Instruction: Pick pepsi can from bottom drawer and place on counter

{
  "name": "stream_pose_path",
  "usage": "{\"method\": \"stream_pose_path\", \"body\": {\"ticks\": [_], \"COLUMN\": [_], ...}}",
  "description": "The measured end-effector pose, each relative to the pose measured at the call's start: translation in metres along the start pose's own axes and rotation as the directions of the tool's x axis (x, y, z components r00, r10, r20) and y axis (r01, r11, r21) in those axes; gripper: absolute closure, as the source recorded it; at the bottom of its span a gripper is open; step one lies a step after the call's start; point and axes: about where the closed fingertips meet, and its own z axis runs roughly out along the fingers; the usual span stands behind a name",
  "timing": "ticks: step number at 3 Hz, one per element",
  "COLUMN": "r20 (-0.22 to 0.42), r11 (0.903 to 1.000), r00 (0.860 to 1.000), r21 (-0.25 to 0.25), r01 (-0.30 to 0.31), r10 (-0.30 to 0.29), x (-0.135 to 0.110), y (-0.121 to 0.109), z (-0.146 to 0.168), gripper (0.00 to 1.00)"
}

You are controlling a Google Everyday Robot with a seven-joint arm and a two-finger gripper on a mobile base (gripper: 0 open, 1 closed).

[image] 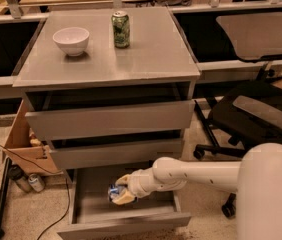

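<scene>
The bottom drawer (131, 224) is pulled open below the two upper grey drawers. The pepsi can (114, 193), dark blue with white markings, is inside it, near the middle. My gripper (122, 189) reaches into the drawer from the right on a white arm, and its tan fingers (124, 199) are closed around the can, one above and one below. The counter (106, 59) is the flat grey top of the cabinet, well above the gripper.
A white bowl (71, 40) and a green can (121, 29) stand on the counter. A cardboard box (23, 141) sits left of the cabinet, with cables and bottles on the floor. A black office chair (253, 116) stands at the right. A wooden bench runs behind.
</scene>
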Motion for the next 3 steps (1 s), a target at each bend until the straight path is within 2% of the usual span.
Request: {"method": "stream_pose_path", "body": {"ticks": [1,2,3], "r20": [-0.065,-0.154,-0.234], "r11": [0.9992,0.9979,0.9972], "r00": [0.998,0.987,0.969], "r21": [-0.035,-0.049,-0.014], "r01": [0.02,0.043,0.074], "r10": [-0.022,-0.05,-0.075], "x": [-0.027,-0.064,-0.107], "y": [0.026,0.029,0.016], "z": [-0.054,-0.108,-0.158], "gripper": [1.0,1.0,1.0]}}
